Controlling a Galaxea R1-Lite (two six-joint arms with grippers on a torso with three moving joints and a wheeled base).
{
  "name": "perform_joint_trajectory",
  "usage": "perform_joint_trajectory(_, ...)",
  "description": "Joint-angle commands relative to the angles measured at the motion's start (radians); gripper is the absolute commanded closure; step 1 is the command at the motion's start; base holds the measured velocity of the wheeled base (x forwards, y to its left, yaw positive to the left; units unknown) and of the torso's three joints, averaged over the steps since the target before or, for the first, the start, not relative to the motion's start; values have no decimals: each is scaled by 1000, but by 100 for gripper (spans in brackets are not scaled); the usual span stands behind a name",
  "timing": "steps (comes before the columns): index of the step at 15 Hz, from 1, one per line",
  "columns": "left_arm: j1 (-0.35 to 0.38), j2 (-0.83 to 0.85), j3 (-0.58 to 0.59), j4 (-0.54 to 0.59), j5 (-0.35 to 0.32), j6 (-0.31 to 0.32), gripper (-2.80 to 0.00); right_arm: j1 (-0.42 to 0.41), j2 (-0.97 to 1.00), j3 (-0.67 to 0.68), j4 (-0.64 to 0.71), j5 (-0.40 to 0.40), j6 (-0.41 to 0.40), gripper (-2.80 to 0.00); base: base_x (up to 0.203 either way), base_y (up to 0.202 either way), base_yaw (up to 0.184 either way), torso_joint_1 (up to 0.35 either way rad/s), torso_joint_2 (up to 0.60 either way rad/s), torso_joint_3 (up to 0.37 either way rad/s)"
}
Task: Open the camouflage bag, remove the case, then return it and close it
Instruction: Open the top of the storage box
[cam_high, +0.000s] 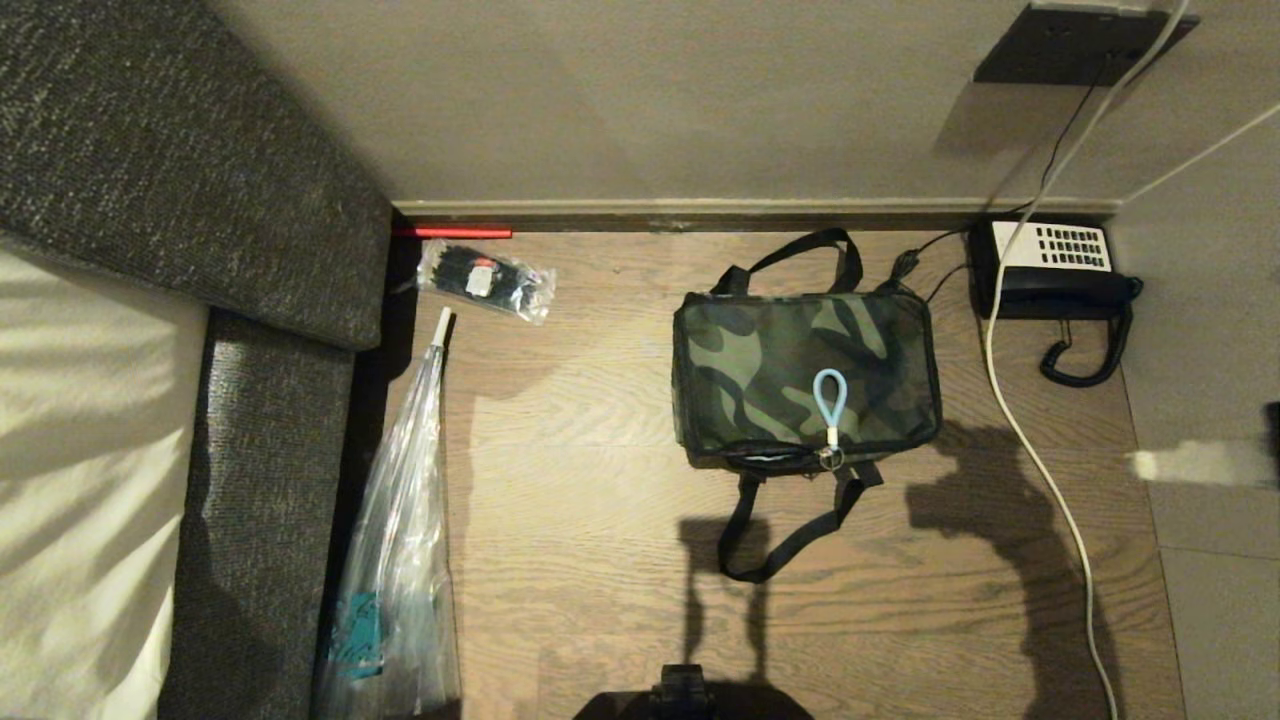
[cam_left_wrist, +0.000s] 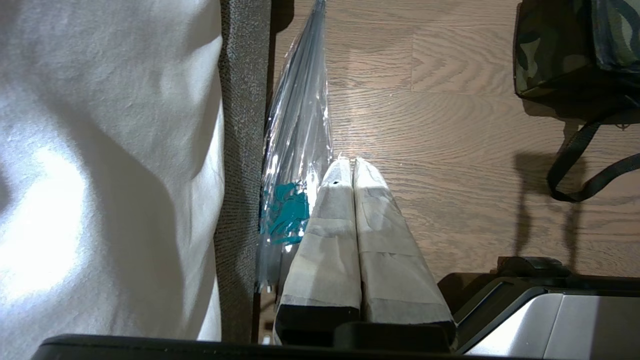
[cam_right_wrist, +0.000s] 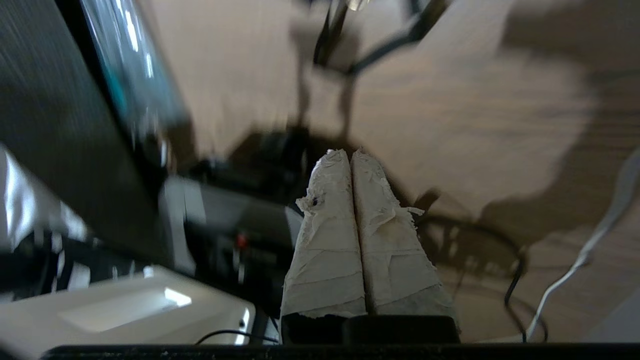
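The camouflage bag (cam_high: 805, 375) stands zipped shut on the wood floor, in the middle of the head view. A light-blue loop (cam_high: 830, 403) lies on its lid from the zipper pull at the near edge. One black strap handle trails toward me, the other toward the wall. A corner of the bag (cam_left_wrist: 575, 50) shows in the left wrist view. The case is hidden. Only my right gripper's fingertips show in the head view. My left gripper (cam_left_wrist: 348, 161) is shut and empty, well above the floor beside the sofa. My right gripper (cam_right_wrist: 349, 152) is shut and empty above the floor near my base.
A dark sofa (cam_high: 200, 230) with a white cover fills the left. A folded clear plastic umbrella (cam_high: 400, 560) lies along it, and a small packet (cam_high: 485, 280) sits by the wall. A black telephone (cam_high: 1050, 270) and a white cable (cam_high: 1040, 460) lie at the right.
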Motion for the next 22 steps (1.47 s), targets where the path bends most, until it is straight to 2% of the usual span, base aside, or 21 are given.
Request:
perform_joint_trajectory(1,0,1,2,0,0,0,0,109,299,29,-145,-3,-18,0,0,0,0,0,0,0)
perform_joint_trajectory(3,0,1,2,0,0,0,0,147,368,116,-396,-61,-78,0,0,0,0,0,0,0)
perform_joint_trajectory(4,0,1,2,0,0,0,0,160,406,139,-486,-80,-117,-280,0,0,0,0,0,0)
perform_joint_trajectory(6,0,1,2,0,0,0,0,168,453,154,-559,-83,-164,-280,0,0,0,0,0,0)
perform_joint_trajectory(9,0,1,2,0,0,0,0,141,495,79,-618,-79,-169,-280,0,0,0,0,0,0)
perform_joint_trajectory(14,0,1,2,0,0,0,0,151,659,50,-823,-86,-156,-280,0,0,0,0,0,0)
perform_joint_trajectory(17,0,1,2,0,0,0,0,159,731,22,-905,-85,-125,-280,0,0,0,0,0,0)
perform_joint_trajectory(22,0,1,2,0,0,0,0,166,825,-38,-1026,-90,-125,-280,0,0,0,0,0,0)
